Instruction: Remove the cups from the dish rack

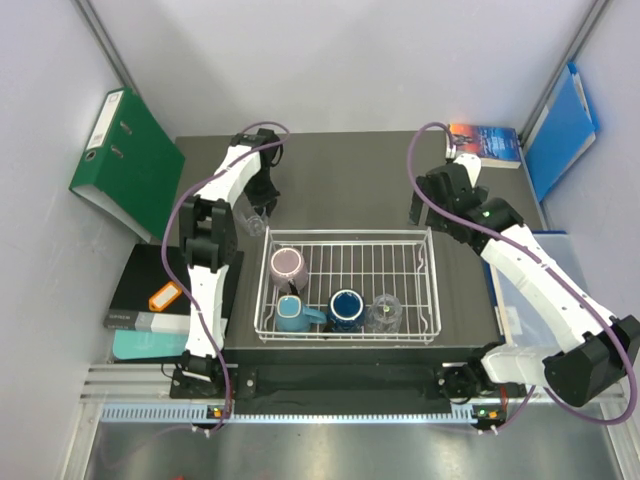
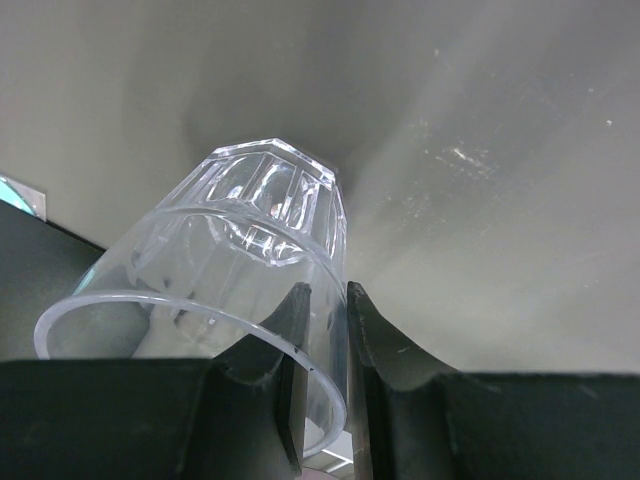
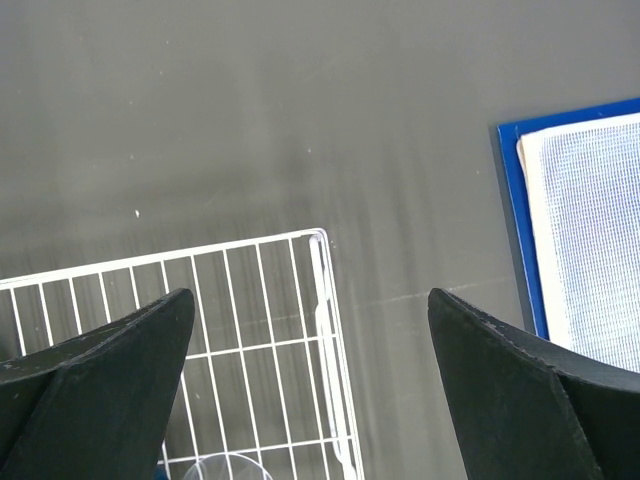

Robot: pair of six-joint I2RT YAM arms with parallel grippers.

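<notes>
Overhead and wrist views. The white wire dish rack [image 1: 350,232] sits at the middle of the dark table [image 1: 340,190] and holds four cups. A pink mug [image 1: 287,265] is in its far-left corner and a teal mug [image 1: 292,314] in its near-left corner. A navy mug [image 1: 346,307] stands just beside the teal one, and a clear tumbler [image 1: 384,312] stands to the navy mug's right. The other clear tumbler [image 2: 230,260] is outside the rack, just beyond its far-left corner, tilted with its open mouth toward the left wrist camera. The left fingers [image 2: 295,330] pinch its wall, one finger inside the mouth and one outside; whether its base touches the table cannot be told. The right fingers [image 3: 110,370] are spread wide with nothing between them, above the rack's far-right corner. A blue-edged pad [image 3: 585,210] lies on the table to the right of the rack, apart from it. A book [image 1: 485,143] lies at the table's far-right corner, and a green binder [image 1: 125,160] stands beside its far-left corner.
</notes>
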